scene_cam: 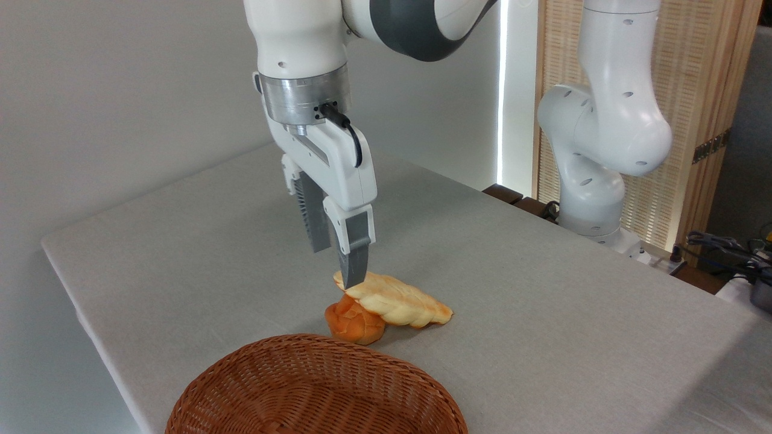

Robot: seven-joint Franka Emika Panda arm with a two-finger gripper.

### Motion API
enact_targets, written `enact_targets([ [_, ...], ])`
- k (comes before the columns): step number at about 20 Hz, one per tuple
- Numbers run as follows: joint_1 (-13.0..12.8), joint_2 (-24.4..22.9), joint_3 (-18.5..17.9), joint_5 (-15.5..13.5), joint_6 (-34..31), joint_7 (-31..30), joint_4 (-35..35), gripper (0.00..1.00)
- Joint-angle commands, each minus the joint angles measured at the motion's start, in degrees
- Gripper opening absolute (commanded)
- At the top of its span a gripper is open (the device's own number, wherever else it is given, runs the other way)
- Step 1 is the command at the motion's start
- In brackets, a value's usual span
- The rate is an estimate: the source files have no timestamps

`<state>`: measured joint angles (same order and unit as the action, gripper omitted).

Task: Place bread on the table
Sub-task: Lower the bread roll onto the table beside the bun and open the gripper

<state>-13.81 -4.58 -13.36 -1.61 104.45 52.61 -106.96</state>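
The bread (398,304), a long pale-yellow braided loaf, lies on the light-grey table (543,313). Its left end rests on a small orange-brown bun (353,322), and its right end touches the cloth. My gripper (336,266) hangs straight down over the loaf's left end. The jaws stand apart, open. The front fingertip (354,271) overlaps the very tip of the loaf in the picture, and the rear finger (316,226) ends higher, behind it. The loaf is not lifted.
A brown wicker basket (313,392) stands at the table's front edge, just before the bun. A second white robot arm (603,138) stands beyond the table's right side, with cables (730,247) near it.
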Motion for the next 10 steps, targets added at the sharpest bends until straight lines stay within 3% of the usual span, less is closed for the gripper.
enact_targets([
  [1, -0.08, 0.54, 1.31, 0.99, 1.81, -15.63, 0.26, 1.0],
  [2, -0.08, 0.54, 1.31, 1.26, 1.9, -19.17, 0.26, 1.0],
  [6, 0.01, 0.72, 0.97, 1.96, 1.9, -19.03, 0.35, 1.0],
  [10, 0.53, 1.15, 0.79, 1.52, 1.9, -13.77, 1.23, 1.0],
])
